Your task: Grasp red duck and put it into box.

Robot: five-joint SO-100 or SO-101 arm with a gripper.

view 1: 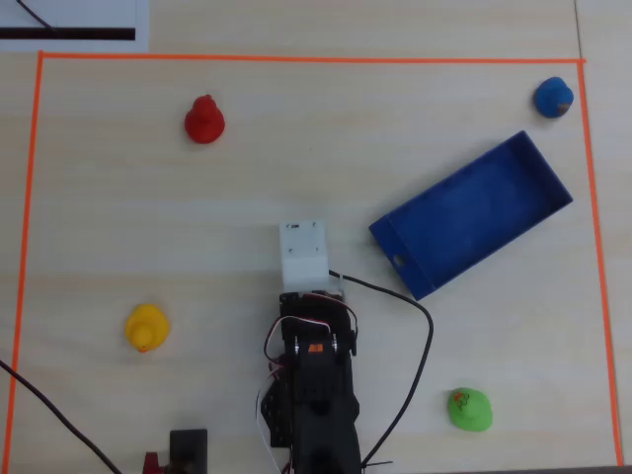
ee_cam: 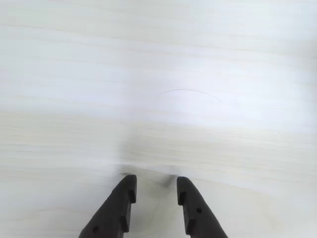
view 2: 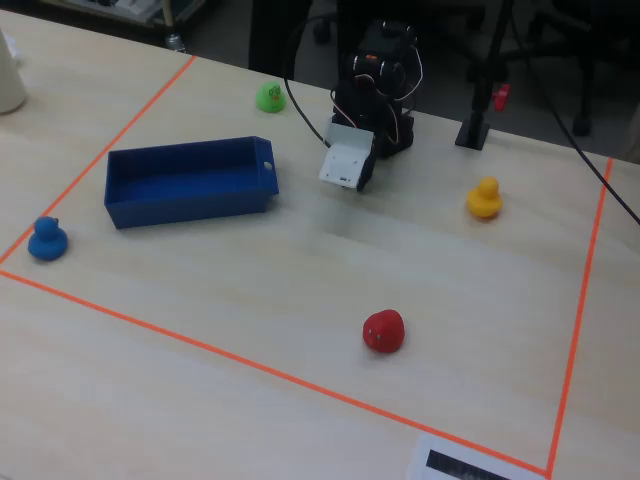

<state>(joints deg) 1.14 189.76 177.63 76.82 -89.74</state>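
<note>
No brand name or readable writing shows anywhere; a white sheet with a black bar [view 1: 67, 34] lies at the table's edge outside the orange tape border [view 1: 28, 197], its marks too small to read. The red duck [view 1: 203, 119] is solid red, a round body topped by a smaller round head, and stands alone on the pale wood table [view 2: 250, 300], well apart from the arm. The box [view 1: 474, 212], a shallow dark-blue rectangular tray with low walls, sits empty and angled on the table in the overhead view. A blue duck [view 1: 554, 97], a yellow duck [view 1: 147, 327] and a green duck [view 1: 469, 408] stand apart from one another. In the wrist view the gripper [ee_cam: 154, 186] hangs over bare table, its two black fingers parted and holding nothing.
</note>
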